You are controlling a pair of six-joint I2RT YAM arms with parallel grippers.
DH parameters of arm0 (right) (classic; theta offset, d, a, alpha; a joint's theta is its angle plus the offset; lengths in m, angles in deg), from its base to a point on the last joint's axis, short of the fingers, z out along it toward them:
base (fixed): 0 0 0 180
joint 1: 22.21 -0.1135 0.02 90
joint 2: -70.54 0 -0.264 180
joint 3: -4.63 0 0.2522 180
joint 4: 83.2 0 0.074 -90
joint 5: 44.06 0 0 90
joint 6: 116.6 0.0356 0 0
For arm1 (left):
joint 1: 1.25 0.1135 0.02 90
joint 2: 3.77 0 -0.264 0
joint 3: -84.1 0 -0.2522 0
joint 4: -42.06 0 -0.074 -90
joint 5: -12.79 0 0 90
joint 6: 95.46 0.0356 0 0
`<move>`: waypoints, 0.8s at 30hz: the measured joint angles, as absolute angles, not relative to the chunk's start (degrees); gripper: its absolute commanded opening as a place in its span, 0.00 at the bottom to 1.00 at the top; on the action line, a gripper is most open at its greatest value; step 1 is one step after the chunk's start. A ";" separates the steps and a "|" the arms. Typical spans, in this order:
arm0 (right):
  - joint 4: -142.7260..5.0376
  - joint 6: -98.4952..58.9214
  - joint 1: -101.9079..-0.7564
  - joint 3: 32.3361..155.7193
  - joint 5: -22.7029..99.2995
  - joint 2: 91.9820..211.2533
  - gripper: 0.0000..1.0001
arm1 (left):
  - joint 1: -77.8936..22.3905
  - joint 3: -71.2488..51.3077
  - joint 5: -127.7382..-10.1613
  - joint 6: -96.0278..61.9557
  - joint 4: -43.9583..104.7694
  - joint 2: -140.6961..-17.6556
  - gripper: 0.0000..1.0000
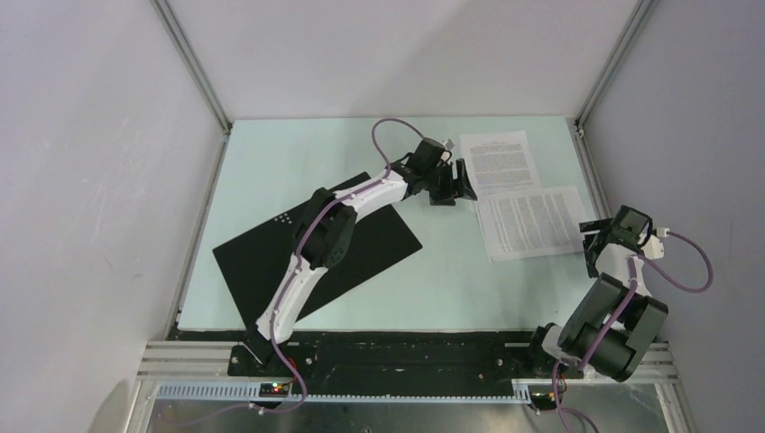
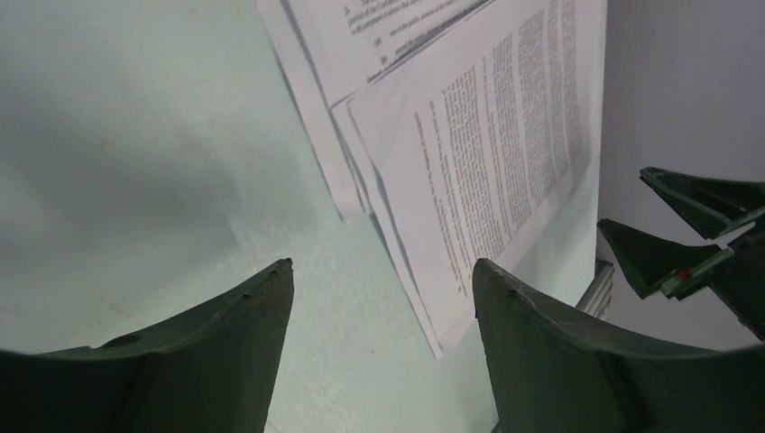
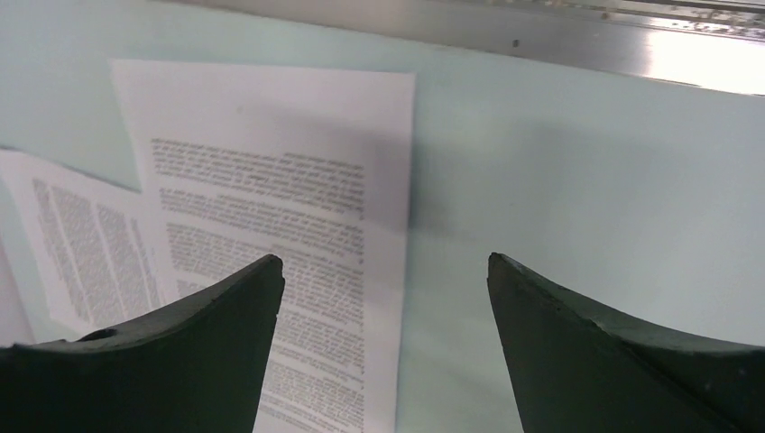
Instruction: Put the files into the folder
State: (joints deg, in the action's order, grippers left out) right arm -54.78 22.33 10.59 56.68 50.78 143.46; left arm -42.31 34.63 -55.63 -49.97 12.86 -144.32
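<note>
The folder point(image 1: 379, 239) lies open on the left of the table, black inside up, partly under my left arm. The files are two stacks of printed sheets at the right: one at the back point(image 1: 501, 161) and one nearer point(image 1: 532, 223), overlapping slightly. My left gripper point(image 1: 458, 185) is open and empty, just left of the sheets; the nearer stack's corner point(image 2: 505, 135) lies by its right finger, with the back stack point(image 2: 379, 27) above. My right gripper point(image 1: 593, 239) is open and empty at the nearer stack's front edge point(image 3: 271, 180), which lies between its fingers; the other stack point(image 3: 81, 244) is at the left.
A metal rail point(image 1: 586, 171) borders the table's right edge, close to the sheets and the right gripper; it shows in the right wrist view point(image 3: 577, 36). Grey walls enclose the table. The right gripper point(image 2: 686, 234) shows in the left wrist view.
</note>
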 measured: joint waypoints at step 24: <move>-72.95 19.11 13.85 60.70 39.70 160.99 0.99 | -38.35 28.42 -50.80 -50.03 12.82 -135.14 0.77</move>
